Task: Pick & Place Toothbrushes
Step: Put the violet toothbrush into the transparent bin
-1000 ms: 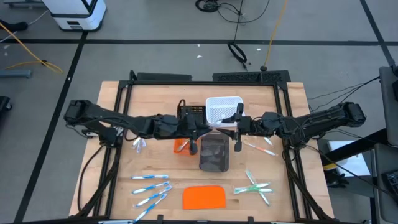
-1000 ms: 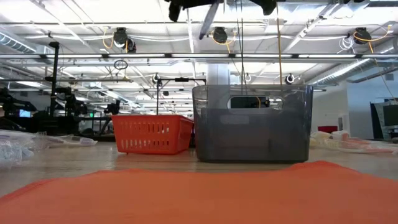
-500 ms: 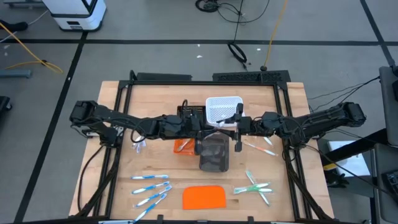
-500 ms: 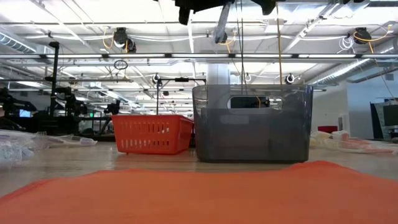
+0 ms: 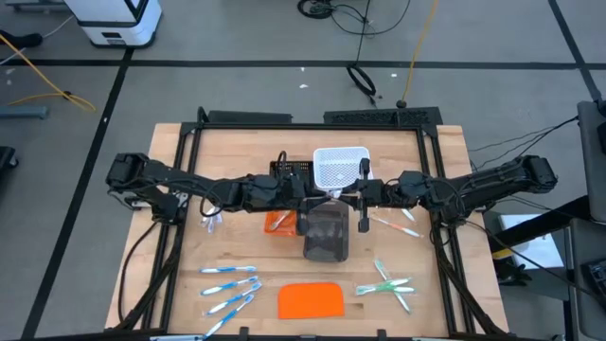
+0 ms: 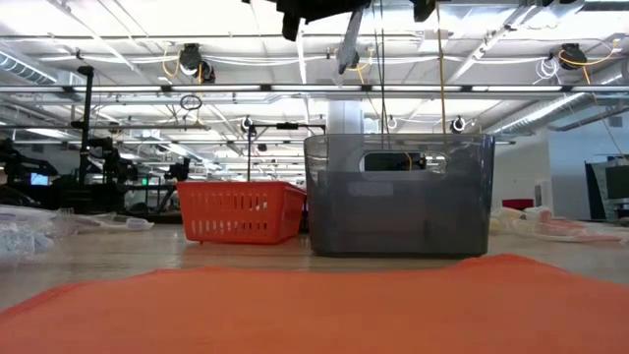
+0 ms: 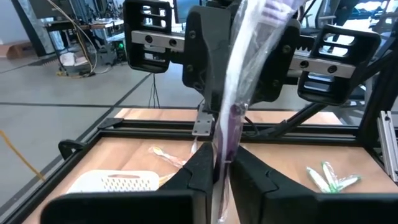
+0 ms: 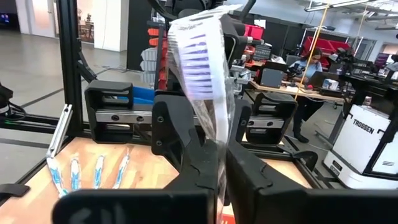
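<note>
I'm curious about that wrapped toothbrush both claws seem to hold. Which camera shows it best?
The right wrist view: the wrapped toothbrush fills the frame, purple bristles plain. The left wrist view shows its handle in clear wrap. The low view catches only a sliver at the top; from above it hides between the arms.

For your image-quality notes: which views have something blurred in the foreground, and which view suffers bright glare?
Low view: the orange slab fills the foreground, soft and out of focus, and ceiling lights glare at top. Left wrist view: the wrapped toothbrush is blurred, close to the lens. Right wrist view: its bristle end is also soft. High view: evenly lit, table sharp.
</note>
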